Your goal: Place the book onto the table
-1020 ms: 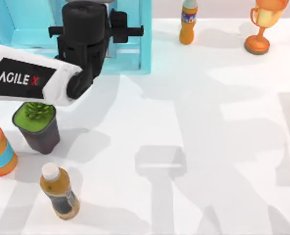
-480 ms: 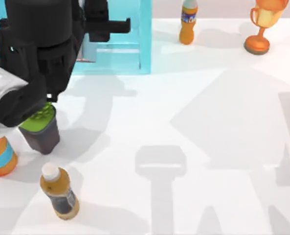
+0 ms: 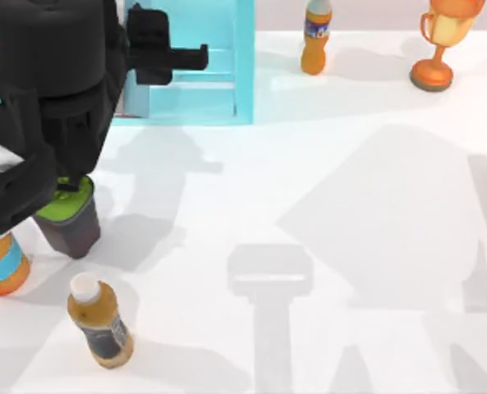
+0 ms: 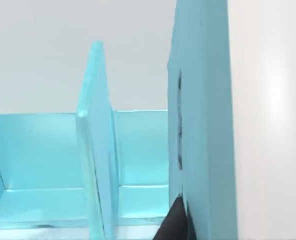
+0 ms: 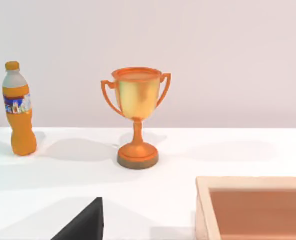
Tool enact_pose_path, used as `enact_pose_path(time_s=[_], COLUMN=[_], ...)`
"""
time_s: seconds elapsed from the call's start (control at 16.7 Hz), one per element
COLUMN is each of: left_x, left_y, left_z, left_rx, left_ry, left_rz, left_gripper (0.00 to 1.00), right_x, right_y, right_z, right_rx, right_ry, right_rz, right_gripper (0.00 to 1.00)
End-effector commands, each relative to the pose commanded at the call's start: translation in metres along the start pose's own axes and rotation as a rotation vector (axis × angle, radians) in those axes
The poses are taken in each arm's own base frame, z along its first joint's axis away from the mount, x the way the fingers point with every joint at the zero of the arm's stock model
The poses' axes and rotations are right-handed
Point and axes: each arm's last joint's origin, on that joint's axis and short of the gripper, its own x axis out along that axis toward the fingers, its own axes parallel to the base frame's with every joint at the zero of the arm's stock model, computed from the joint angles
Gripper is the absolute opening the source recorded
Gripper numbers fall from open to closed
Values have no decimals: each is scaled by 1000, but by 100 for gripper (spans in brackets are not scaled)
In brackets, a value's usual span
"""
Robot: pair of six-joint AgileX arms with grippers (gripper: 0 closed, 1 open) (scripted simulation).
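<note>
The book (image 4: 202, 125) is a teal-blue slab standing upright close in the left wrist view, with a black finger (image 4: 175, 225) pressed against its side. My left gripper (image 3: 165, 53) is shut on it, in front of the cyan shelf unit (image 3: 227, 90) at the back left of the white table (image 3: 350, 205). From above, my left arm covers most of the book. Behind the book stand the shelf's divider (image 4: 95, 150) and back wall. A black part of my right gripper (image 5: 85, 225) shows low in the right wrist view.
Under the left arm stand a potted plant (image 3: 66, 217), an orange and blue can (image 3: 1, 267) and a brown bottle (image 3: 99, 324). An orange bottle (image 3: 315, 37) and a trophy (image 3: 440, 41) stand at the back. A wooden box (image 5: 252, 207) lies near my right gripper.
My left arm has risen toward the top camera and shifted left, drawing the gripper back from the shelf opening. The objects on the table have not moved.
</note>
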Motion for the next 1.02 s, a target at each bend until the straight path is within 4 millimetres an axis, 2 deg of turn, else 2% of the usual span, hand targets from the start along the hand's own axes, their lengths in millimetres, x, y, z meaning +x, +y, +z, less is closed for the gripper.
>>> enact_pose_path(time_s=[0.24, 0.42, 0.72, 1.02], left_x=[-1, -3, -12, -32], left_y=[-6, -21, -59, -105], left_z=[-2, -8, -29, -63], left_rx=[-41, -151, -422, -728], left_ry=[13, 47, 136, 205], left_rz=[-3, -6, 21, 107], left_gripper=[0, 0, 0, 0], right_x=[0, 0, 0, 0], right_y=[0, 0, 0, 0], right_z=[0, 0, 0, 0], right_rx=[0, 0, 0, 0], right_ry=[0, 0, 0, 0], right_rz=[0, 0, 0, 0], right_gripper=[100, 100, 100, 100])
